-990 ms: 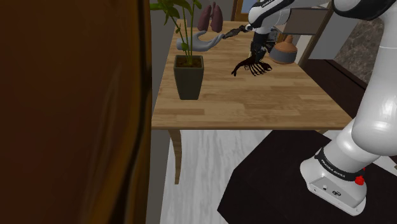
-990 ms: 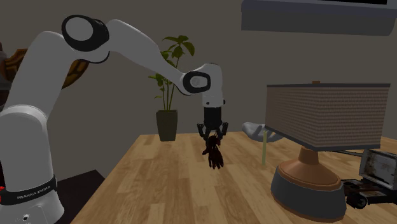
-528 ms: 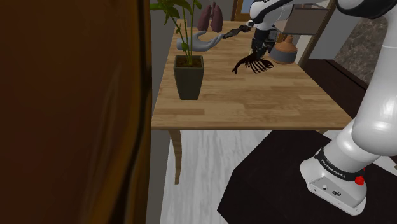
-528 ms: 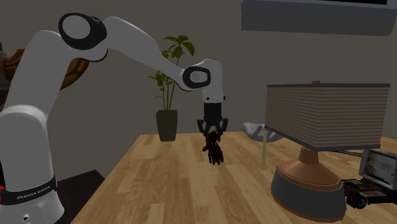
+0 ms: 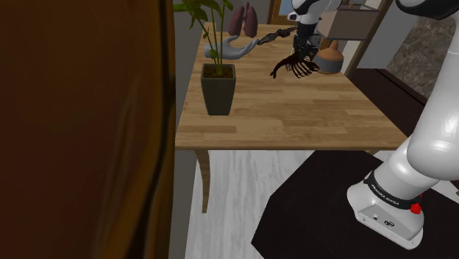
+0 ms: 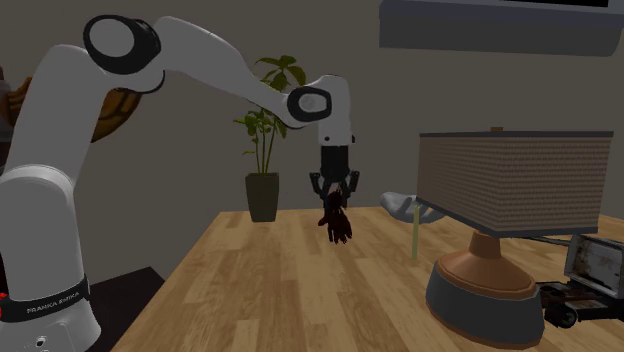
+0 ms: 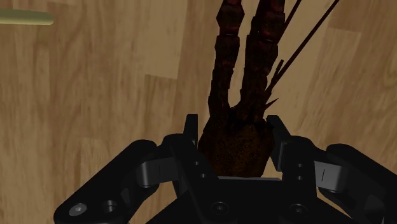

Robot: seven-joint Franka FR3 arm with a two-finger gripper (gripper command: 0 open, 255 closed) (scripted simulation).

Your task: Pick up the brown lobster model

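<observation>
The gripper (image 7: 233, 125) is clenched on the dark reddish-brown lobster model (image 7: 234, 147), with one black finger pressed against each side of its body. Its segmented claws and thin feelers hang down towards the boards below. In the second exterior view the gripper (image 6: 335, 187) points straight down and the lobster model (image 6: 338, 223) dangles clear of the wooden table (image 6: 268, 292), with open air under it.

From the shoulder view the lobster model (image 5: 293, 68) hangs over the table's (image 5: 294, 112) far right corner area, just beside the lamp (image 5: 329, 59) base there. The potted plant (image 5: 218, 89) stands by the left edge, well apart from it. A grey curved object (image 5: 234, 50) lies at the far edge. Bare boards run from under the lobster model to the near edge and across to the pot. The stand (image 5: 331, 213) sits beyond the near right corner.
</observation>
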